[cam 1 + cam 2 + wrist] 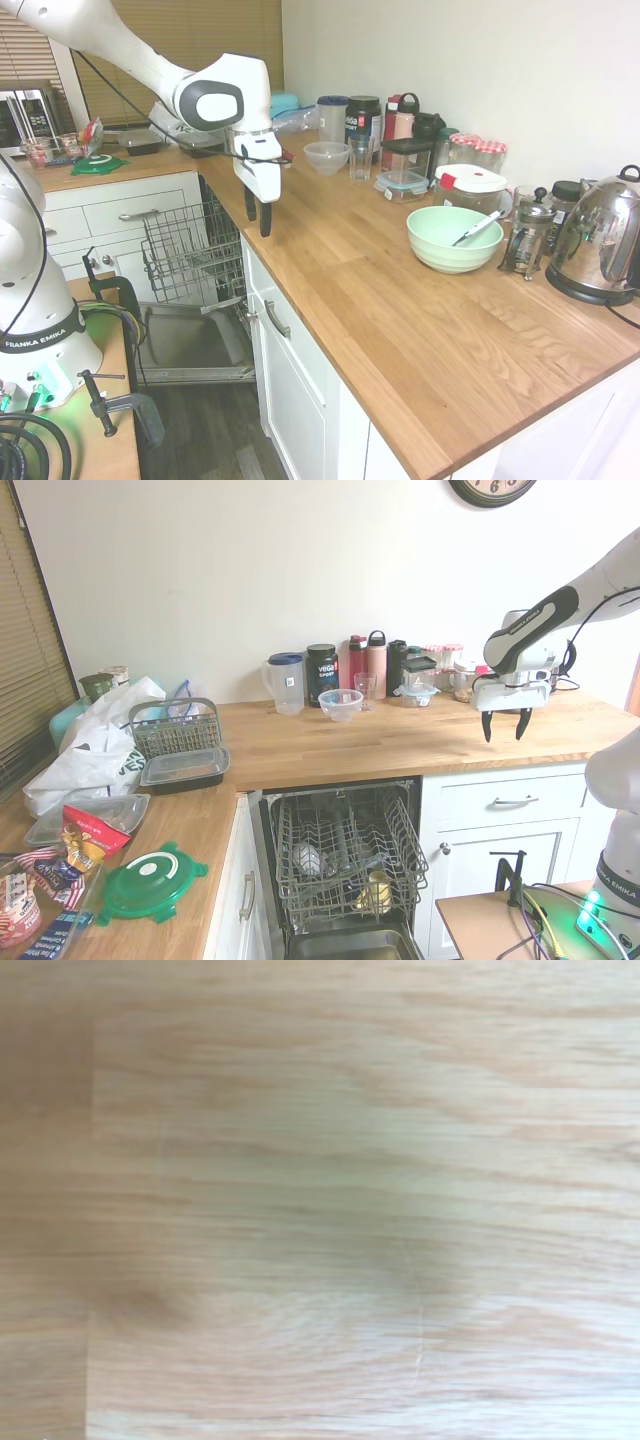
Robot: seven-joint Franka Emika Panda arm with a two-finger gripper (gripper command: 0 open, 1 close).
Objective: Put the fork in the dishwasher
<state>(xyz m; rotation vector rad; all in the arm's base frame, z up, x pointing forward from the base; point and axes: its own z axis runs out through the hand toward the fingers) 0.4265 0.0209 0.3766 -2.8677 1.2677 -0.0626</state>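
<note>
Gripper [259,215] hangs upper-centre over bare counter [400,330], fingers apart, nothing held. Fork [478,228] sits centre-right, leaning in mint bowl [455,240]. Dishwasher [190,255] open, lower left. Risk: slim handle slips, bowl tips during grab.

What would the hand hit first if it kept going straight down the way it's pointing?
Most likely the bare wooden counter. The hand points straight down, open and empty, and the wrist view shows only wood grain. The fork sits off in the bowl.
</note>
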